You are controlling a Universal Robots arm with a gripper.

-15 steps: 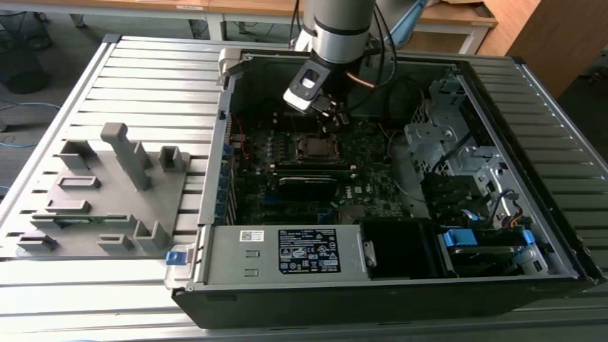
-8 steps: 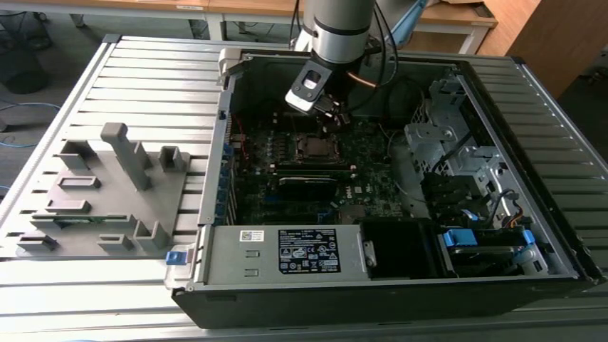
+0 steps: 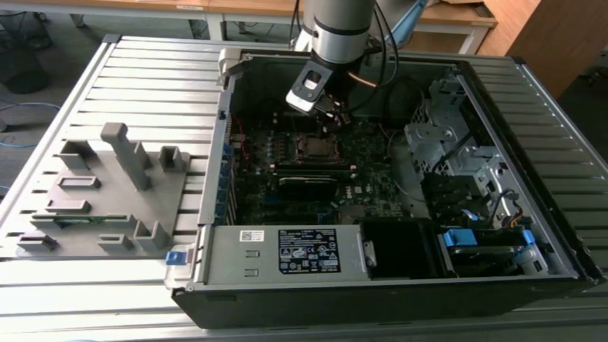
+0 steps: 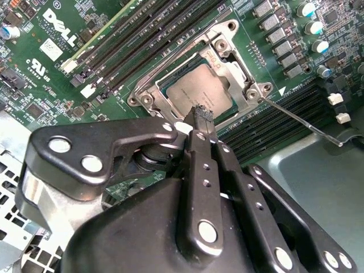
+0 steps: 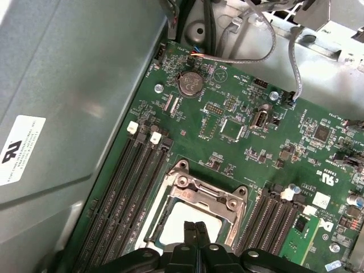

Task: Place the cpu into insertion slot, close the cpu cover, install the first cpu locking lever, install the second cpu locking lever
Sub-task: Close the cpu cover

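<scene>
Exterior view: the hand hangs inside the open computer case, just above the insertion slot. Second wrist view: its fingers are pressed together on nothing, over the cpu seated under the lowered cpu cover — a thin lever juts free. First wrist view: joined fingertips over the cpu.

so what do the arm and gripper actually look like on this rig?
The arm is a silver-grey cylinder with a black band. Black cables run down beside it, and a white-and-black box sits at the wrist. The gripper is glossy black, with a rounded body, flat linkage bars joined by silver pins, and two slim fingers.
</scene>
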